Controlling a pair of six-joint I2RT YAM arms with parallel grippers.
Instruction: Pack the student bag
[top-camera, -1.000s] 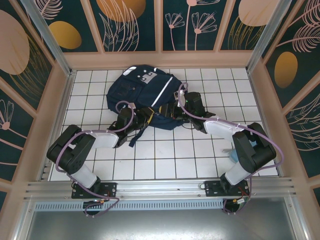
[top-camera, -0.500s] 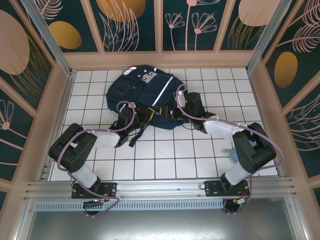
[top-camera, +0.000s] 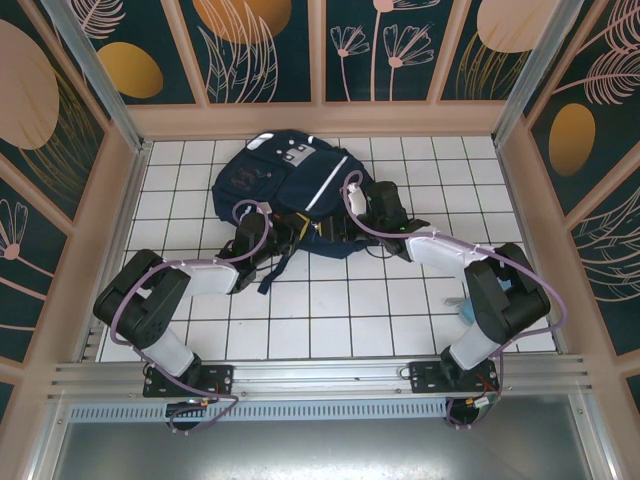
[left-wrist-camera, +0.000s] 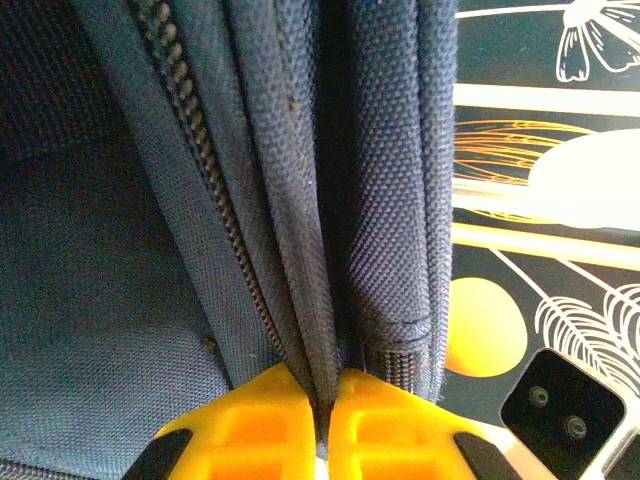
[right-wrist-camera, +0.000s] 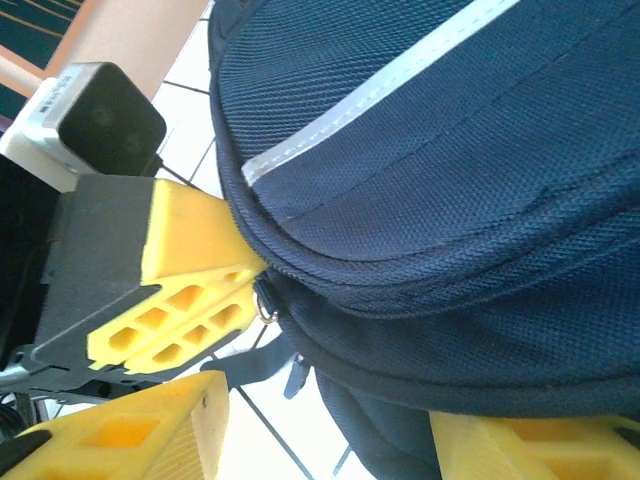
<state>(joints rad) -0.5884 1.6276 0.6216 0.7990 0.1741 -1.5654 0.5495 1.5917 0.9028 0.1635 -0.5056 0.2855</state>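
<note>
The student bag (top-camera: 290, 180), dark navy with a white stripe, lies on the white tiled table at the back centre. My left gripper (top-camera: 288, 232) is at its near edge. In the left wrist view that gripper (left-wrist-camera: 322, 405) is shut on a fold of the bag's fabric (left-wrist-camera: 300, 200) beside the zip teeth (left-wrist-camera: 190, 130). My right gripper (top-camera: 352, 208) is at the bag's right side. Its yellow fingers (right-wrist-camera: 150, 430) stand apart, open, with the bag's lower bulge (right-wrist-camera: 420, 300) between them. The left gripper's yellow finger (right-wrist-camera: 190, 270) also shows there, next to a zip pull (right-wrist-camera: 265, 300).
A dark strap (top-camera: 272, 270) trails from the bag toward the near side. A light blue object (top-camera: 466, 310) lies by the right arm's elbow. Patterned wall panels (top-camera: 260, 50) enclose the table on three sides.
The left gripper has closed onto the bag's edge. The right gripper has shifted left, closer against the bag, and its jaws have widened slightly.
</note>
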